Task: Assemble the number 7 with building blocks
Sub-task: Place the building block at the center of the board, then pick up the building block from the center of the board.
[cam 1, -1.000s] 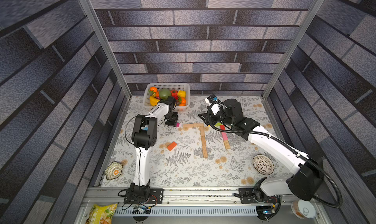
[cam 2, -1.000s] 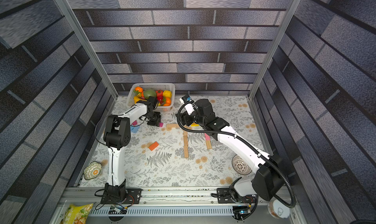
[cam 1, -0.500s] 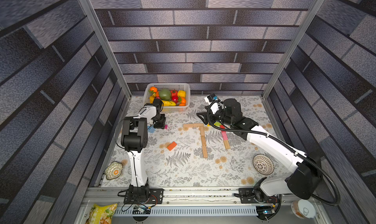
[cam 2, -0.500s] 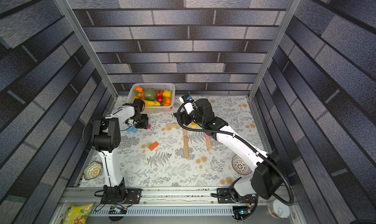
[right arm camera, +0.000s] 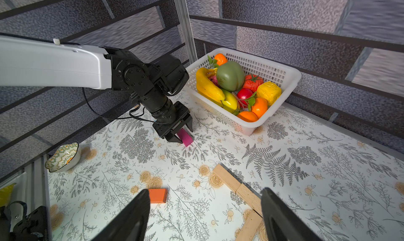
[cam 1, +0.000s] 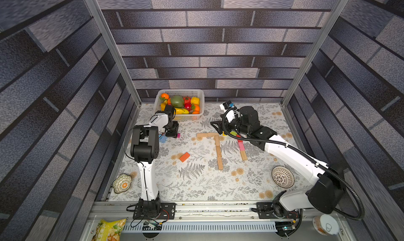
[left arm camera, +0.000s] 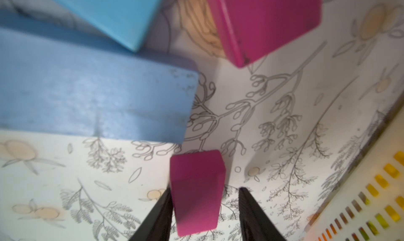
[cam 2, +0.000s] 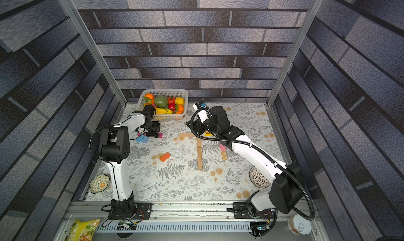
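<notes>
Top views, number 7: tan wood, at the centre of the mat; short bar joined to long stem.
Top views, left gripper: low on the mat, nine o'clock from the bar, magenta block at its tip.
Top views, orange block: nine o'clock from the stem, well apart.
Left wrist, left gripper: jaws parted; magenta block stands between them, against one finger, with a gap at the other.
Right wrist, right gripper: spread wide, empty.
</notes>
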Available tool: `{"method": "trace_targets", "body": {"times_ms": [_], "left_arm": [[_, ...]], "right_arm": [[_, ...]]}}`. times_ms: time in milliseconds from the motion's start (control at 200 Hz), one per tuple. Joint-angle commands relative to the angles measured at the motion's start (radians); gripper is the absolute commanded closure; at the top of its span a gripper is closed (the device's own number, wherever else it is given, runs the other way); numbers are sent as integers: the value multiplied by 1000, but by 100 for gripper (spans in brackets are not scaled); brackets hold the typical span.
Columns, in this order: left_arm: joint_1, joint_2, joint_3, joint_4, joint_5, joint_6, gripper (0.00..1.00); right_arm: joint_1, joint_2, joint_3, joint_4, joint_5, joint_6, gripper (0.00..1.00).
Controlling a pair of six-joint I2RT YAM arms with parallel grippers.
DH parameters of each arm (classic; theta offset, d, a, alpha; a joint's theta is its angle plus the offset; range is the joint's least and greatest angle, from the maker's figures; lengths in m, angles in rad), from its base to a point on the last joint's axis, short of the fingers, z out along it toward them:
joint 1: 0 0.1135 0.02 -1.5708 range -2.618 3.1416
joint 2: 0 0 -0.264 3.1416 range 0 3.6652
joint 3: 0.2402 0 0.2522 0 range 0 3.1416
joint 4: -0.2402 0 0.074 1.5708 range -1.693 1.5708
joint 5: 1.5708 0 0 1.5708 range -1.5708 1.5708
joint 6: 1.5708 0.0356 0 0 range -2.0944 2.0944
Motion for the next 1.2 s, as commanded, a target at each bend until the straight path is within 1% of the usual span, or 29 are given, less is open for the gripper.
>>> {"method": "trace_targets", "body": {"times_ms": [0, 75, 120, 130, 150, 165, 180, 291, 336, 386, 441, 506, 606, 696, 751, 807, 927, 1012, 1057, 1097, 1197], "left_arm": [[-9, 3, 36, -28, -3, 31, 45], [-10, -24, 51, -38, -7, 55, 41], [-9, -46, 67, -53, -18, 92, 40], [-9, -51, 72, -60, -23, 104, 39], [-11, -62, 85, -75, -31, 129, 38], [-11, -70, 93, -87, -38, 149, 38], [-10, -79, 103, -98, -42, 169, 38], [4, -172, 116, -175, -63, 355, 32], [23, -219, 85, -177, -41, 453, 29], [48, -257, 55, -219, -10, 561, 26], [74, -297, 8, -258, 34, 693, 25], [98, -346, -61, -309, 37, 811, 25], [124, -394, -143, -357, 28, 943, 25], [126, -387, -166, -391, 16, 1025, 26], [107, -367, -157, -399, 23, 1084, 27], [60, -350, -141, -401, 27, 1154, 27], [-100, -329, -106, -447, 32, 1314, 27], [-212, -327, -120, -485, -47, 1399, 26], [-253, -333, -145, -487, -68, 1422, 26], [-273, -337, -169, -485, -82, 1424, 26], [-280, -340, -206, -470, -73, 1420, 26]], "right_arm": [[1, 13, -24, 26, -2, 13, 17], [6, 13, -29, 30, -2, 14, 16], [10, 9, -35, 30, 2, 14, 13], [10, 8, -36, 31, 4, 14, 10], [12, 6, -38, 32, 8, 13, 7], [14, 4, -40, 32, 11, 12, 2], [15, 1, -41, 32, 15, 10, 0], [20, -25, -45, 11, 38, 3, 0], [20, -38, -46, 0, 59, 7, 0], [19, -52, -48, -11, 80, 8, 0], [19, -61, -42, -28, 85, -8, 0], [19, -64, -29, -49, 79, -30, 0], [18, -58, -12, -46, 72, -24, 0], [19, -43, 12, -37, 57, -7, 0], [19, -29, 25, -27, 44, 4, 0], [20, -12, 40, -25, 31, 12, 0], [18, 13, 71, -60, 39, 10, 0], [18, 14, 75, -75, 53, 9, 0], [19, 15, 76, -83, 55, 13, 0], [18, 12, 75, -85, 54, 19, 0], [19, -3, 59, -78, 60, 40, 0]]}}
